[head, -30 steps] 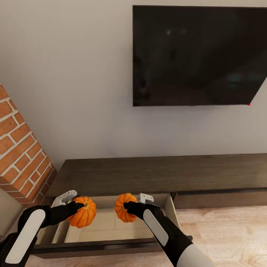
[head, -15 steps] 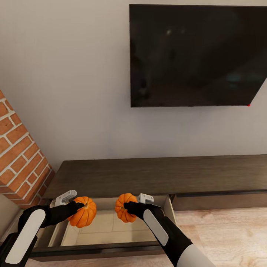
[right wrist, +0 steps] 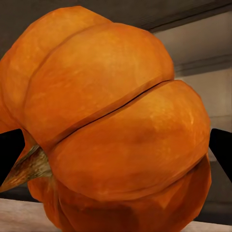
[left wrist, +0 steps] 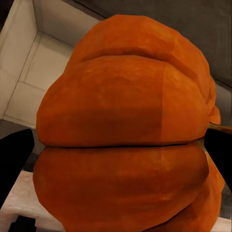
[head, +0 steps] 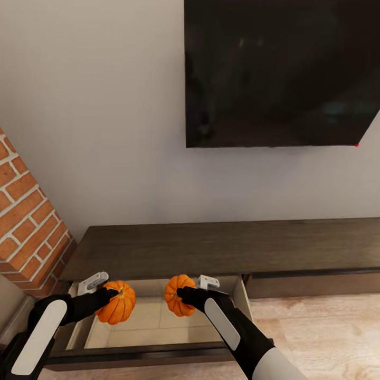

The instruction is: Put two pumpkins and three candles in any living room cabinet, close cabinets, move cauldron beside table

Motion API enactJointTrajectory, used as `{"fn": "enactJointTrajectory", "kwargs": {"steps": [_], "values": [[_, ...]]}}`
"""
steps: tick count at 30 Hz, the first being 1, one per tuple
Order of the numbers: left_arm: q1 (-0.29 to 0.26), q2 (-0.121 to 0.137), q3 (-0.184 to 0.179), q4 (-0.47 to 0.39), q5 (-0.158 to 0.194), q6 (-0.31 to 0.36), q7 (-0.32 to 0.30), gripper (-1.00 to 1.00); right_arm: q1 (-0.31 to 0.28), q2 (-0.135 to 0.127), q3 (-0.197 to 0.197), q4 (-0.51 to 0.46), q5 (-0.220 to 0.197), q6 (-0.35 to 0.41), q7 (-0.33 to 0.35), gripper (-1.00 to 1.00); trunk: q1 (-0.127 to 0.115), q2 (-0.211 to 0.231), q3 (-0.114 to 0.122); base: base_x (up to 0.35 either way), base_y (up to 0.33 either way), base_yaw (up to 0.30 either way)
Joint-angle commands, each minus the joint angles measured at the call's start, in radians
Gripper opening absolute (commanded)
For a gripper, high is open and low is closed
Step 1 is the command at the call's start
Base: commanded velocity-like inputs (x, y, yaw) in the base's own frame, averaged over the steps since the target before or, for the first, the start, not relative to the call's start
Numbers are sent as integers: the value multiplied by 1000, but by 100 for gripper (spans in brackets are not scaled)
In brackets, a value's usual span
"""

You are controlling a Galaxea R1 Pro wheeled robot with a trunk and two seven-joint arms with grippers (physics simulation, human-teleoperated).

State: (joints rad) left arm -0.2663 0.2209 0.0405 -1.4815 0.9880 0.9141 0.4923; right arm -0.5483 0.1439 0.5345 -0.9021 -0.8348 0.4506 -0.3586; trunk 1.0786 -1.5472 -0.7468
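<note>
Open drawer offering bare floor between two loaded grippers

At lower centre of the head view, the cabinet (head: 221,248) drawer (head: 153,322) is standing pulled out, its pale floor lying bare. The left gripper (head: 108,295) and right gripper (head: 191,289), each clamping a pumpkin (head: 117,303) (head: 178,295), are crowding its back half; the drawer's dark front edge is bounding the lower side.

The head view looks forward and down from above both arms, facing the wall, the dark screen (head: 279,74) and the long low cabinet (head: 221,248) with its open drawer (head: 153,316). The left wrist view sits very close behind the left pumpkin (left wrist: 125,140), facing the drawer's pale floor past it. The right wrist view sits equally close behind the right pumpkin (right wrist: 111,130). Both wrist views share their pumpkins and the drawer's inside with the head view.
</note>
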Motion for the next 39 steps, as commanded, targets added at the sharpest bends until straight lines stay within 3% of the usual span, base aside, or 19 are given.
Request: {"fn": "enactJointTrajectory", "kwargs": {"steps": [1, 6, 16, 22, 27, 29, 30, 32, 33, 35, 39], "values": [[-1, 0, -2, 5, 11, -15, 9, -100, -1, -1, 3, 0, -10, 0, -10, -100, 4, -8, -4, 0, 0, 0], [-1, 0, -64, 20, 5, -65, 9, -100, -1, -1, 4, 13, -8, -3, -11, -100, 23, -43, -20, 0, 0, 0], [-2, 0, -152, 31, 2, -151, 14, -100, -1, -1, 4, 24, -7, -1, -33, -100, 61, -113, -51, 0, 0, 0], [-2, 0, -199, 46, 1, -198, 18, -100, -1, 1, 0, 47, 82, -1, -34, -100, 84, -155, -70, 0, 0, 0], [-11, 0, -243, 84, 0, -276, 19, -100, -1, 1, -1, 66, 96, -13, -34, -100, 104, -190, -86, 0, 0, 0], [-14, -1, -249, 89, -52, -298, 21, -100, -1, 1, -1, 69, 97, -25, -34, -100, 111, -204, -92, 0, 0, 0], [-15, -10, -249, 91, -118, -305, 20, -100, -1, 0, -1, 71, 97, -28, -35, -100, 115, -211, -95, 0, 0, 0], [-16, -57, -247, 98, -223, -313, 19, -100, -1, 0, -1, 73, 97, -31, -35, -100, 123, -225, -101, 0, 0, 0], [-16, -75, -246, 109, -256, -315, 19, -100, -1, 0, -1, 73, 98, -31, -35, -100, 127, -232, -104, 0, 0, 0], [-18, -100, -245, 136, -299, -317, 19, -100, -1, 0, -1, 74, 98, -32, -36, -100, 134, -246, -111, 0, 0, 0], [-19, -109, -244, 148, -318, -317, 19, -100, -1, 2, 1, 72, 100, -47, -97, -100, 150, -274, -123, 0, 0, 0]]}}
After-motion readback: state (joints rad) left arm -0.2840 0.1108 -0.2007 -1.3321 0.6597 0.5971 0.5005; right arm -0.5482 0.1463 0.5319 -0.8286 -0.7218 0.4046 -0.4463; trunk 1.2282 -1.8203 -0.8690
